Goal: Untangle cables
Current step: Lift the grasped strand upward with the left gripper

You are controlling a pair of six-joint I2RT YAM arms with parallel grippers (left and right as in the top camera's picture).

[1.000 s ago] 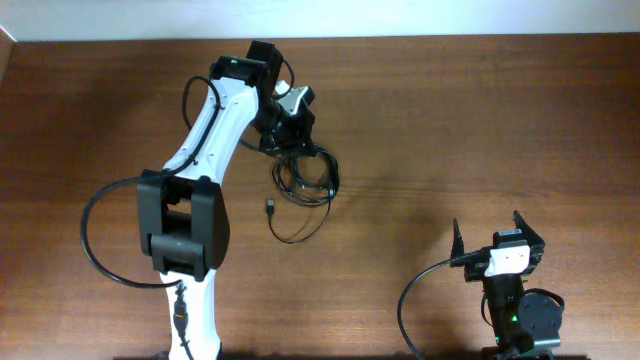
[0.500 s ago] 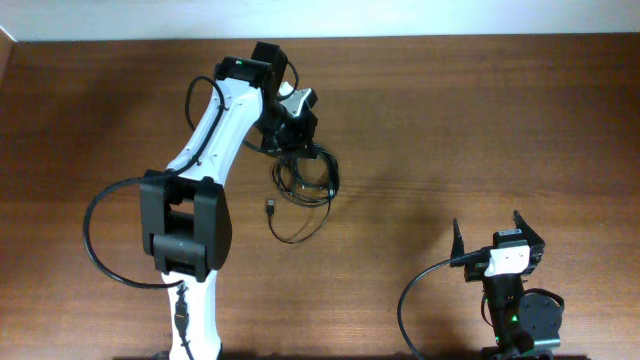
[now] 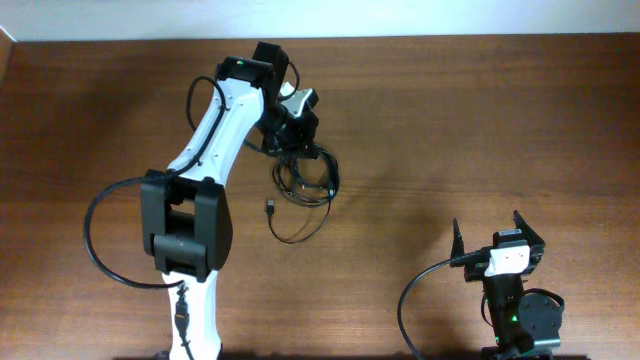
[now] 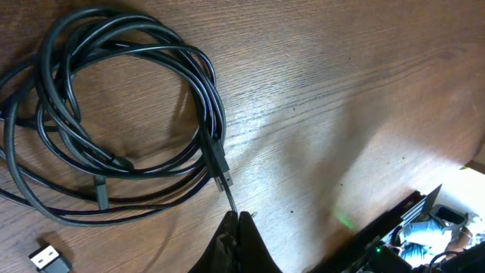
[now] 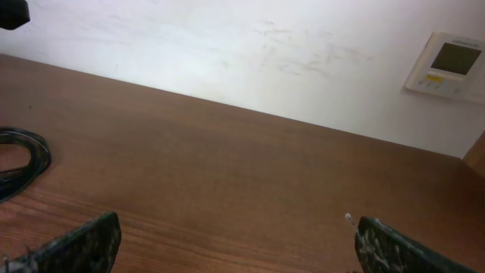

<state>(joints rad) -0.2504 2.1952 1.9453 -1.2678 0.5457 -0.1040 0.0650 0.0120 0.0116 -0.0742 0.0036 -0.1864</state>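
Observation:
The cables are thin black cords lying in a tangled coil on the wooden table, with a loose loop and a small plug trailing towards the front. In the left wrist view the coil fills the upper left, and a USB plug lies at the lower left. My left gripper sits at the coil's far edge. Its jaws are shut on nothing, above a thin cable that runs up to a connector. My right gripper is open and empty, far right of the cables.
My left arm stretches from the front edge to the coil. A white wall with a small panel stands beyond the table's far edge.
My left wrist has hardly moved. The cables and the right arm have not visibly moved.

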